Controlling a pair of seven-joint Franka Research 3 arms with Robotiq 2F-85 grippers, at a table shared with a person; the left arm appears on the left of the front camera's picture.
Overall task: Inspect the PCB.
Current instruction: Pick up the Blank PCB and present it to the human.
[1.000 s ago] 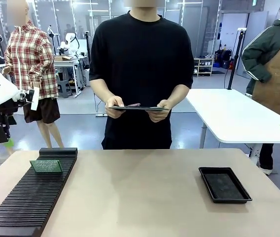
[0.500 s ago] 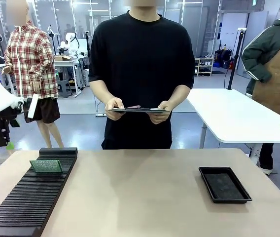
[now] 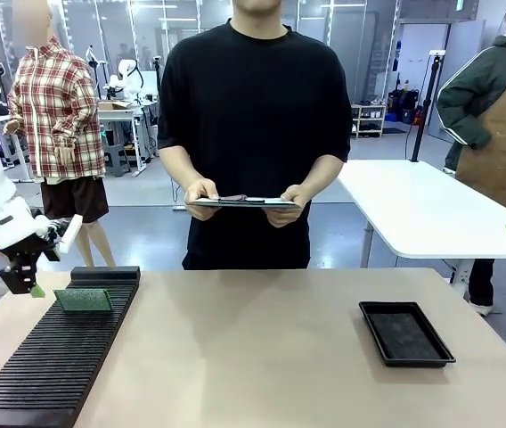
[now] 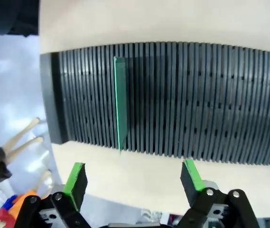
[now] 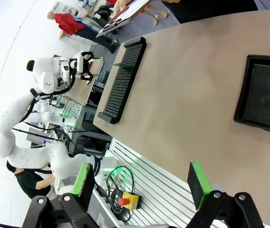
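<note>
Left wrist view: my left gripper [image 4: 132, 176], fingers spread and empty, hovers near the thin green dotted PCB [image 4: 120, 102], upright in the black slotted rack [image 4: 206, 99]. Not yet picked; inspection all ahead. Right gripper [image 5: 140, 181] spread, empty.

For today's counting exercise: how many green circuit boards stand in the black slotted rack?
1. The PCB stands upright in a slot near the rack's far end, at the table's left; none looks hidden.

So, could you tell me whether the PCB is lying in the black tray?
No, the PCB stands on edge in a slot of the black slotted rack, well apart from the tray.
</note>
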